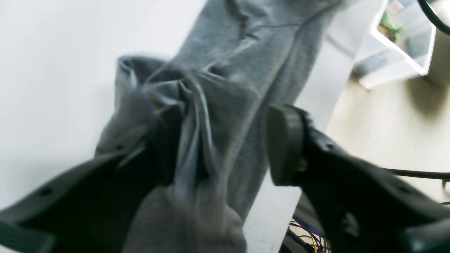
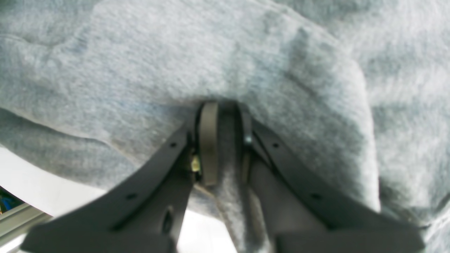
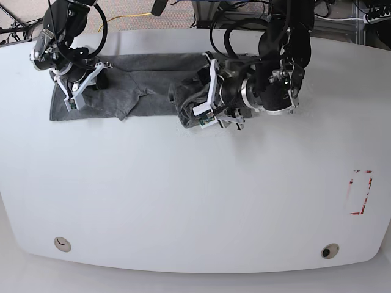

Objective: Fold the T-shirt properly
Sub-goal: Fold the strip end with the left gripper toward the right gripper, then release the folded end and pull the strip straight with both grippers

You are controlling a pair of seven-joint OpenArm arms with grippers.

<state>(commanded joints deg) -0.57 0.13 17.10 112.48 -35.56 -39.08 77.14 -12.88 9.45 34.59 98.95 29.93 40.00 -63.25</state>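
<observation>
Along the far edge of the white worktop [image 3: 183,201] lies the T-shirt [image 3: 153,82], a grey band stretched from near the far left corner to about the middle, flat on the left and bunched into a raised heap at its right end.

At the flat left end, the right gripper [image 3: 76,97] points down and toward the near side, its arm coming in over the far left corner. In the right wrist view its two fingers [image 2: 209,147] stand close together with a fold of grey knit pinched between them, so it is clamped on the T-shirt's left part; cloth fills nearly all of that view, with a strip of worktop at lower left.

At the bunched right end, the left gripper [image 3: 204,101] lies roughly level, pointing leftward into the heap, its arm bent down from the far edge. In the left wrist view its fingers [image 1: 284,144] are spread wide, with gathered, creased cloth between them; whether the left finger touches the fabric cannot be told.

Toward the near edge the worktop spreads wide, with two small round fittings [image 3: 61,244] near the near corners and a red-outlined mark [image 3: 359,192] by the right edge. Cables [image 3: 140,15] run past the far edge.
</observation>
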